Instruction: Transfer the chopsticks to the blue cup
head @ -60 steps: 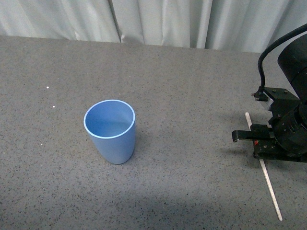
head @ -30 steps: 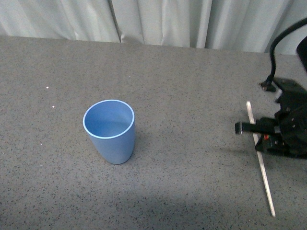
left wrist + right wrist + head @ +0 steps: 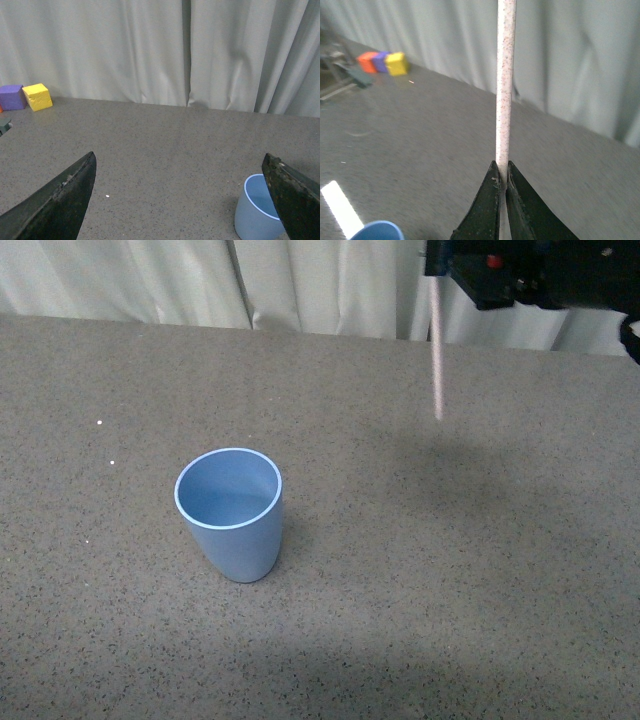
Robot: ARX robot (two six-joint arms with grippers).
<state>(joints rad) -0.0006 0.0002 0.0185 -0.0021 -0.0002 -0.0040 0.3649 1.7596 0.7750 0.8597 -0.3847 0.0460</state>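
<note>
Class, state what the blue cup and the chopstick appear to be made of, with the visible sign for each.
The blue cup looks like plastic: smooth matte wall, even colour, thin rim. The chopstick is pale cream with fine specks; perhaps plastic or melamine, not certain.

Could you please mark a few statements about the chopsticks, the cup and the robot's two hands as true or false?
1. The right hand is shut on the chopsticks, which hang upright, clear of the table. True.
2. The chopsticks stand inside the blue cup. False: the cup is empty, and the chopsticks hang in the air well off to its side.
3. The blue cup lies tipped on its side. False: it stands upright on the table.
4. The left hand is open and holds nothing. True.
</note>
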